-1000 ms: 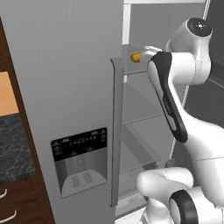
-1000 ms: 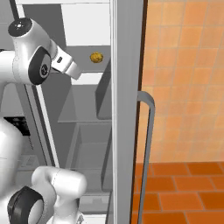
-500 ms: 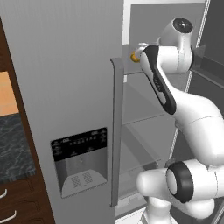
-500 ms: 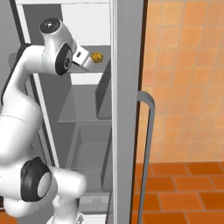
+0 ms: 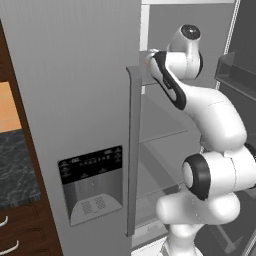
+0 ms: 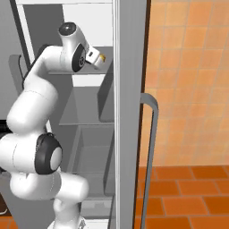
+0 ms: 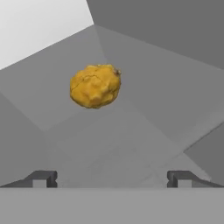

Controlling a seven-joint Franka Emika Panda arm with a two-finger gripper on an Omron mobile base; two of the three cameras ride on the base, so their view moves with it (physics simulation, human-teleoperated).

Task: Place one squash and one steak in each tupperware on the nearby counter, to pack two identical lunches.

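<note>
A lumpy yellow-orange squash (image 7: 95,86) lies on the upper grey shelf of the open fridge, a short way ahead of my gripper (image 7: 111,179). The gripper is open, its fingertips (image 7: 41,178) wide apart with nothing between them. From the right base view the gripper (image 6: 96,57) reaches onto that shelf, and a sliver of the squash (image 6: 103,57) shows just past it. The counter (image 5: 15,170) is a dark speckled slab at the far left. The steak and the tupperware are out of view.
The closed fridge door (image 5: 75,100) with its tall handle (image 5: 132,150) and dispenser (image 5: 92,182) stands left of the arm. The open right door (image 6: 129,112) with its handle (image 6: 152,147) bounds the other side. Lower shelves (image 6: 85,112) sit beneath.
The arm has stretched up and into the fridge, bringing the hand to the upper shelf near the squash. The jaws have stayed open.
</note>
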